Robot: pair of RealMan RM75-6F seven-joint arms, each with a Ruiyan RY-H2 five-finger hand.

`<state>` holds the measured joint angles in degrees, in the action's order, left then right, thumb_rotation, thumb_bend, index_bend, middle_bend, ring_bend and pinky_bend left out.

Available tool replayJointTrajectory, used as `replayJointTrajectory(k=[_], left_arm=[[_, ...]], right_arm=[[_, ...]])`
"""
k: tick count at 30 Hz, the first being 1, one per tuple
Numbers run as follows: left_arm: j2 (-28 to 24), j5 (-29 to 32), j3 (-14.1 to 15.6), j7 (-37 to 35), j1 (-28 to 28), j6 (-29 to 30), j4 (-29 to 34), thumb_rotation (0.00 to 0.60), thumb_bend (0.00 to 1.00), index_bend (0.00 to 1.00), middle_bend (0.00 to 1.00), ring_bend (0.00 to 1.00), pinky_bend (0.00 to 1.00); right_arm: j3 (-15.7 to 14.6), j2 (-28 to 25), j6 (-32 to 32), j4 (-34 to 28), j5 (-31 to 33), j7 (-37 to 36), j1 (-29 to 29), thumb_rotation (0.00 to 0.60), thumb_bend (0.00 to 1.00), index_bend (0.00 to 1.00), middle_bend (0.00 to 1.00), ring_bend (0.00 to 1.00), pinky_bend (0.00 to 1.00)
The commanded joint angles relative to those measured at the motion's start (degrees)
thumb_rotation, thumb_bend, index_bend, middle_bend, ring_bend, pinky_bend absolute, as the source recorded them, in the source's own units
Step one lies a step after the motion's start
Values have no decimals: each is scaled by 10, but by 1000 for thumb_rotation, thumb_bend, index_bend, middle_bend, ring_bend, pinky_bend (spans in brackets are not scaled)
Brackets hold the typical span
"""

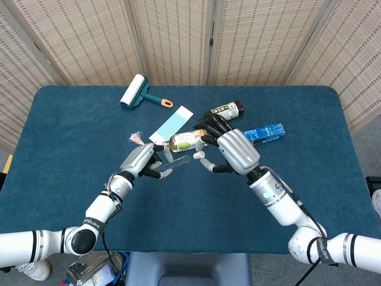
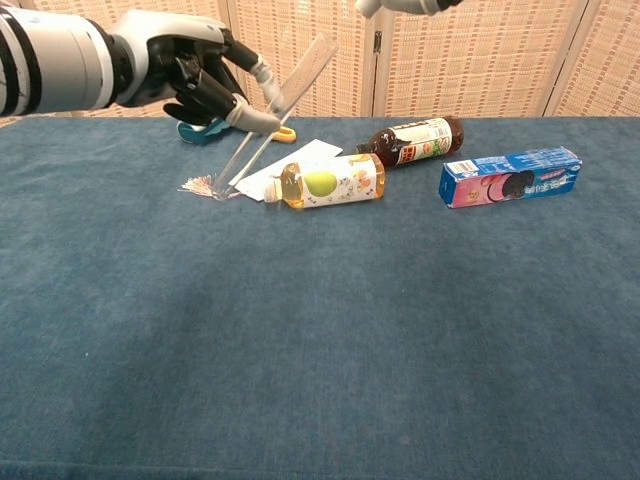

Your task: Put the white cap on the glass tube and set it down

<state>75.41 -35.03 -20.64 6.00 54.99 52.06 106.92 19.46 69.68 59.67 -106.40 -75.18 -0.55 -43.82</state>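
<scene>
One clear glass tube (image 2: pixel 272 115), slender, tilted

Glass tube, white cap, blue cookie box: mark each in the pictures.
glass tube (image 2: pixel 282 104), chest view, on its middle, above the fingers.
white cap (image 1: pixel 197 155), head view, on the cap at the right hand's fingertips.
blue cookie box (image 2: pixel 511 176), chest view, on its front face.

Blue-covered table (image 1: pixel 65 125), lying on it a lint roller (image 1: pixel 136 92), paper strip (image 1: pixel 171 126), pink tassel (image 1: pixel 136 139), two bottles (image 2: pixel 327 182) (image 2: pixel 412 139), biscuit box (image 2: pixel 511 176).
</scene>
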Motion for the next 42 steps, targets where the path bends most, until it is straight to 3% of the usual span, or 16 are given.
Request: replayJointTrajectory(k=[1,42], left_arm=[[1,-1,-1,0,1,5,3,600,429,636,1000,1000,1000],[5,13,-2,2,22,17,15,600,429,636,1000,1000,1000]], right_arm=[[-1,2,-1,-1,3,4,-3,600,417,611,189,0,0],[-9,26,-13,13,28,11,-29,600,417,611,189,0,0]])
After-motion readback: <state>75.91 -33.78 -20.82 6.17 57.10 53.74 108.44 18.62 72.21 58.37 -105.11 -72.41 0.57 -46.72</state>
